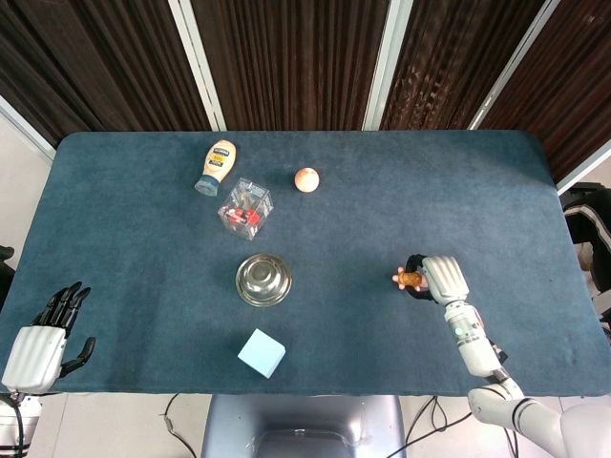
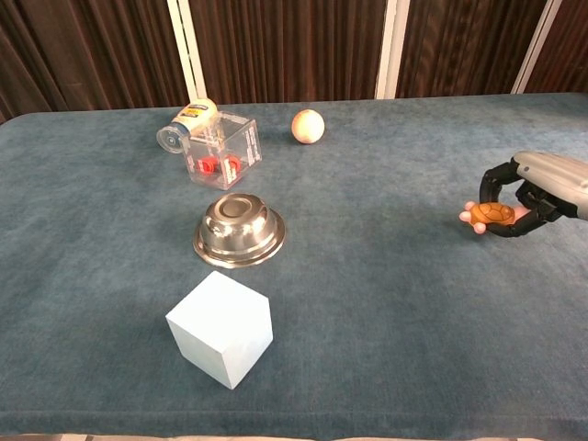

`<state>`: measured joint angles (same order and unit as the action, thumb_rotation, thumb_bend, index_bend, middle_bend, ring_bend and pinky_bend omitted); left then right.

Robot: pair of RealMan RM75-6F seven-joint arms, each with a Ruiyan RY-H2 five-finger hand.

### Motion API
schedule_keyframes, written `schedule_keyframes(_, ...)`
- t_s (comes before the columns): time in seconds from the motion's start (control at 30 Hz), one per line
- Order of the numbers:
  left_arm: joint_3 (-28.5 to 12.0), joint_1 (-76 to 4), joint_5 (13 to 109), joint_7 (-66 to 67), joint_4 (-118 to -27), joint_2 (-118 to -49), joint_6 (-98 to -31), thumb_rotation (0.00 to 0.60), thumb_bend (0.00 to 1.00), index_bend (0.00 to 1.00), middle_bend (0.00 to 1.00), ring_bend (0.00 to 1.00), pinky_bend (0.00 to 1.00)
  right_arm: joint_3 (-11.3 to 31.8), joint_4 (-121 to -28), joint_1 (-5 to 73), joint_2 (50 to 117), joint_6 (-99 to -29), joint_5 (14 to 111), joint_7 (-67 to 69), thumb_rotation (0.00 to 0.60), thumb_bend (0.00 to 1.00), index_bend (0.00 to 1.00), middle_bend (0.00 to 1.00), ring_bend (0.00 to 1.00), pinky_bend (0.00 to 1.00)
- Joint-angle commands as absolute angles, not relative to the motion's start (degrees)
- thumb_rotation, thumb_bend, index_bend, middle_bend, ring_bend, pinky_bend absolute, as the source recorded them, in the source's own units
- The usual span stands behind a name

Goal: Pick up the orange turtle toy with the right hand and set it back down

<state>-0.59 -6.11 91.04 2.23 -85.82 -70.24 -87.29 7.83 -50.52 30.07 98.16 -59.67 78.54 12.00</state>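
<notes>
The orange turtle toy point(image 2: 487, 216) with pink feet is gripped by my right hand point(image 2: 537, 188) at the right side of the table, lifted slightly off the blue cloth. From above, the turtle point(image 1: 410, 278) shows at the fingertips of the right hand point(image 1: 441, 279). Its dark fingers curl around the toy's shell. My left hand point(image 1: 43, 339) rests at the near left corner of the table, fingers apart, holding nothing; the chest view does not show it.
A steel bowl point(image 2: 239, 228) lies upside down mid-table, with a pale blue cube point(image 2: 220, 328) nearer me. A clear box point(image 2: 220, 152) with red pieces, a lying mayonnaise bottle point(image 2: 187, 120) and a cream ball point(image 2: 308, 126) sit toward the far edge.
</notes>
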Motion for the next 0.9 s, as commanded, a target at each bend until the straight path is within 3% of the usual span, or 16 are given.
schedule_keyframes(0.03, -0.6, -6.1, 91.1, 2.3, -85.8, -70.3, -87.3, 0.600, 0.38, 0.07, 0.04, 0.08, 0.38, 7.6, -49.7, 30.0, 98.4, -60.4, 79.2, 11.9, 0.600, 1.00, 0.84, 0.63, 0.97, 0.97)
schedule_keyframes(0.2, -0.6, -6.2, 91.1, 2.3, -85.8, -70.3, -87.2, 0.600, 0.38, 0.07, 0.04, 0.08, 0.38, 7.1, -49.2, 30.0, 98.2, -59.6, 79.4, 12.4, 0.600, 0.97, 0.80, 0.63, 0.95, 0.96)
schedule_keyframes(0.23, -0.6, -6.1, 91.1, 2.3, -85.9, -70.3, -87.3, 0.600, 0.38, 0.07, 0.04, 0.08, 0.38, 6.9, -49.6, 30.0, 97.9, -58.9, 79.3, 12.2, 0.600, 0.91, 0.75, 0.61, 0.94, 0.96)
schedule_keyframes(0.37, -0.5, -6.1, 91.1, 2.3, -85.8, -70.2, -87.3, 0.600, 0.38, 0.08, 0.04, 0.08, 0.38, 6.3, -51.2, 29.9, 96.6, -58.4, 79.6, 10.9, 0.600, 0.44, 0.43, 0.39, 0.89, 0.91)
schedule_keyframes(0.47, -0.5, -6.1, 91.1, 2.4, -85.9, -70.2, -87.3, 0.600, 0.38, 0.08, 0.04, 0.08, 0.38, 6.0, -51.9, 29.6, 96.1, -59.3, 80.1, 9.6, 0.600, 0.23, 0.25, 0.26, 0.85, 0.88)
schedule_keyframes(0.57, -0.5, -6.2, 91.1, 2.5, -85.9, -70.3, -87.2, 0.600, 0.38, 0.08, 0.04, 0.08, 0.38, 5.7, -53.2, 29.4, 95.1, -59.2, 80.1, 7.8, 0.600, 0.11, 0.05, 0.15, 0.79, 0.86)
schedule_keyframes(0.67, -0.5, -6.2, 91.1, 2.5, -85.9, -70.3, -87.2, 0.600, 0.38, 0.08, 0.04, 0.08, 0.38, 5.7, -55.3, 29.0, 93.8, -59.3, 79.8, 6.1, 0.600, 0.06, 0.00, 0.10, 0.76, 0.85)
schedule_keyframes(0.9, -0.5, -6.2, 91.1, 2.5, -86.0, -70.2, -87.2, 0.600, 0.38, 0.09, 0.04, 0.08, 0.38, 6.5, -65.6, 26.9, 87.4, -60.5, 77.7, 4.6, 0.600, 0.05, 0.00, 0.07, 0.69, 0.81)
